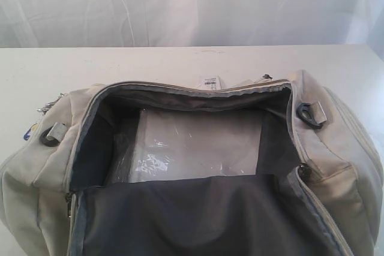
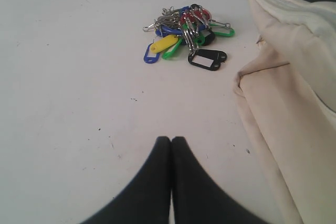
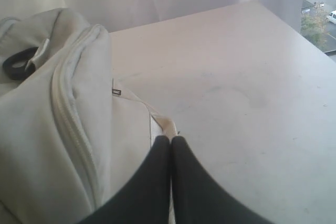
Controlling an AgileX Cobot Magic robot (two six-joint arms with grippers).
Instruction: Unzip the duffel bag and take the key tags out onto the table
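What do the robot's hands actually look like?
Little of them shows, and only in the wrist views. The left gripper and the right gripper look alike: each has two plain matt black fingers, wide at the base and curving in to narrow rounded tips. No cables, markings or arm parts are visible.

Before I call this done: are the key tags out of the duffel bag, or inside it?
Out. The key tags lie bunched on the table beside the duffel bag, apart from it.

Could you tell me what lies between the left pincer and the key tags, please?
Only bare table, with a few tiny specks, lies between the left pincer and the key tags, as the left wrist view shows.
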